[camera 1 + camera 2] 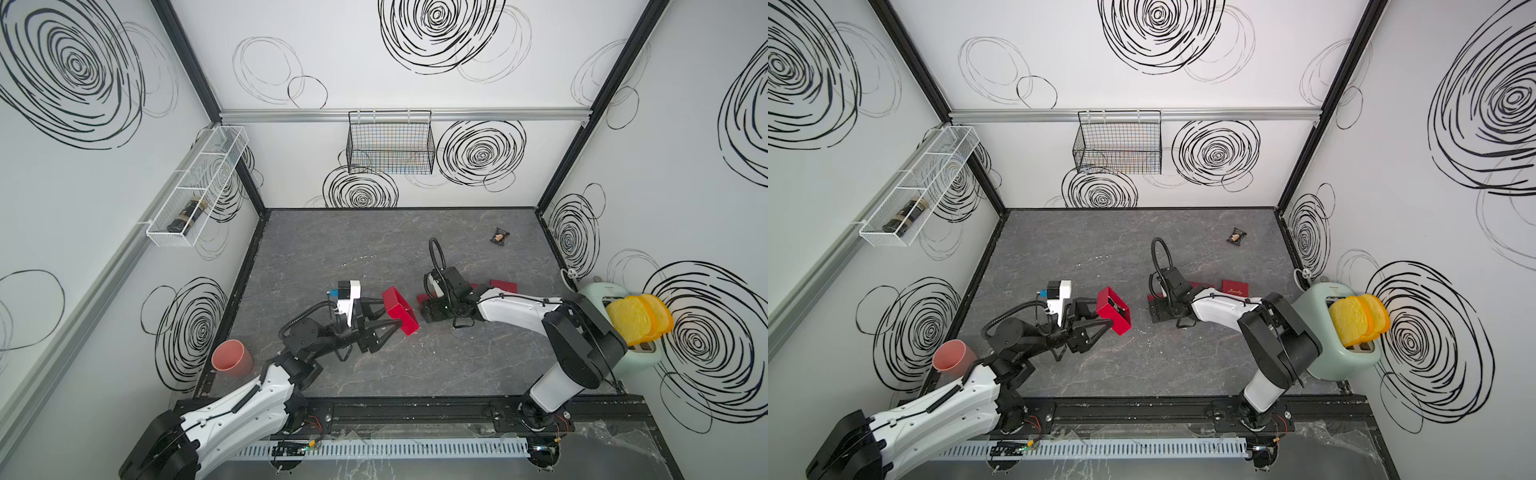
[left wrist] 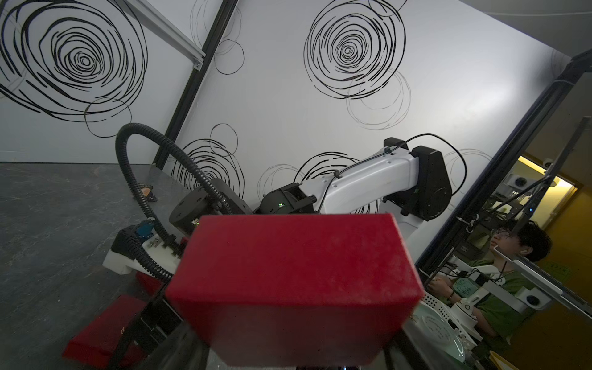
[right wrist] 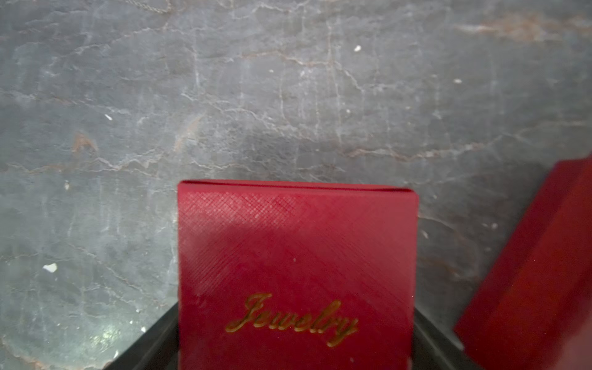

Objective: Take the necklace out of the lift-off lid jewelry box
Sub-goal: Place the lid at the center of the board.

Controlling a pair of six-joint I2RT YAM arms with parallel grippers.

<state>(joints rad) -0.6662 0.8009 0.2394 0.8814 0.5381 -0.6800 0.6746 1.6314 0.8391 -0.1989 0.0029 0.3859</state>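
Two arms, left [image 1: 249,399] and right [image 1: 511,309]. At least three red box parts [image 1: 1113,309] [image 1: 1235,288] [image 3: 298,272]. Two baskets: white [image 1: 220,145] at left, black [image 1: 390,145] far. One bottle [image 1: 188,216], one cup [image 1: 231,357], one toaster [image 1: 642,357], one packet [image 1: 500,237]. At least two toast slices [image 1: 631,320].

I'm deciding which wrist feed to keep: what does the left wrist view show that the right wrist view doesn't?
Only the left wrist view: a red box close up, the right arm behind it, swirl-painted walls and a person outside the cell. Only the right wrist view: a red lid with gold Jewelry lettering, set between dark fingers. Both: the grey table and flat red box parts lying on it.
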